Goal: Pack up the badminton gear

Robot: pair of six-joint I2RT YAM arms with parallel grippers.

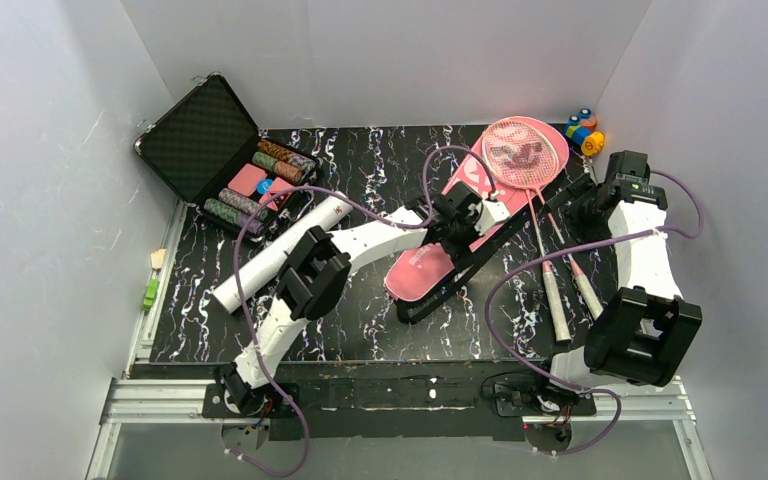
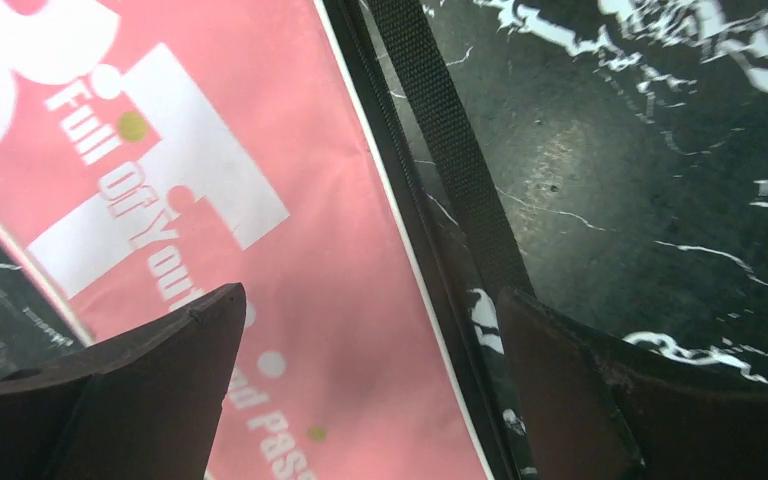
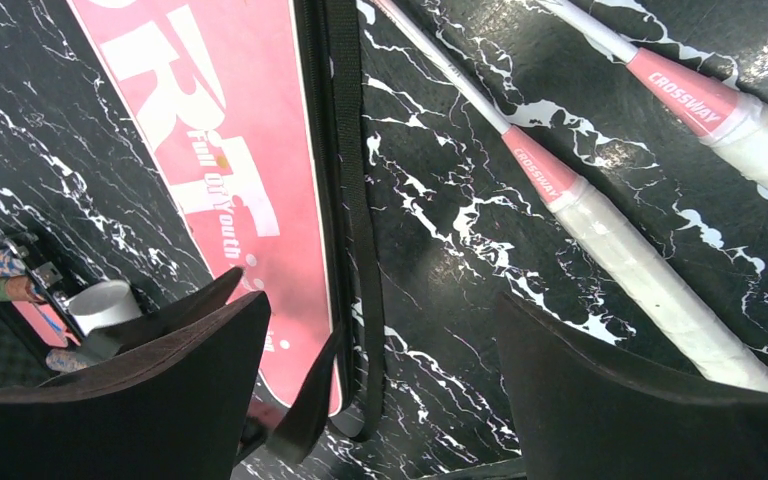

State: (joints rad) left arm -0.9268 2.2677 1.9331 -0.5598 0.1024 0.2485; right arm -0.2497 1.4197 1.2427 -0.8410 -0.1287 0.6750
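The pink racket-shaped bag (image 1: 422, 268) lettered "SPORT" lies flat mid-table, with a black strap (image 1: 480, 262) along its right edge. Two pink-framed rackets (image 1: 523, 152) lie with their heads stacked on the bag's wide end. Their white handles (image 1: 557, 305) point toward me. The long white tube (image 1: 280, 255) lies to the left. My left gripper (image 1: 480, 215) is open and empty just above the bag (image 2: 260, 150), straddling its edge and strap (image 2: 450, 150). My right gripper (image 1: 572, 195) is open and empty above the table, between the strap (image 3: 345, 200) and the racket handles (image 3: 640, 280). No shuttlecock shows.
An open black hard case (image 1: 222, 150) with striped chips stands at the back left. Small blue and orange objects (image 1: 585, 130) sit at the back right corner. Small green and cream pieces (image 1: 152, 285) lie off the mat's left edge. White walls enclose three sides.
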